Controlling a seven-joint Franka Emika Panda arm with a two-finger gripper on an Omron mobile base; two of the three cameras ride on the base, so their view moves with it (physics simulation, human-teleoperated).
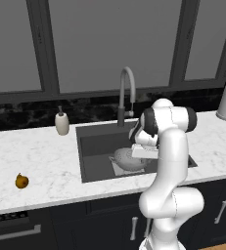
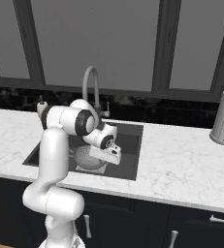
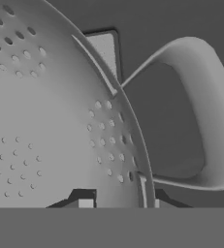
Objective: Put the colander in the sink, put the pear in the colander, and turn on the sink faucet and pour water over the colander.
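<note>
The gripper [image 3: 118, 203] is pinching the colander [image 3: 50, 126] rim, one fingertip inside, one outside, holding it low in the sink [image 1: 92, 146]. The pear [image 1: 21, 181] is lying far left on the counter [image 1: 36, 161].

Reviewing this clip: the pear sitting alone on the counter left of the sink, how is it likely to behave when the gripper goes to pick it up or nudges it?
The pear looks small and rounded, so a nudge would probably roll it across the marble counter. Its smooth skin and tapering shape may let it slip from narrow fingers. It is likely light and stiff enough to lift easily.
</note>
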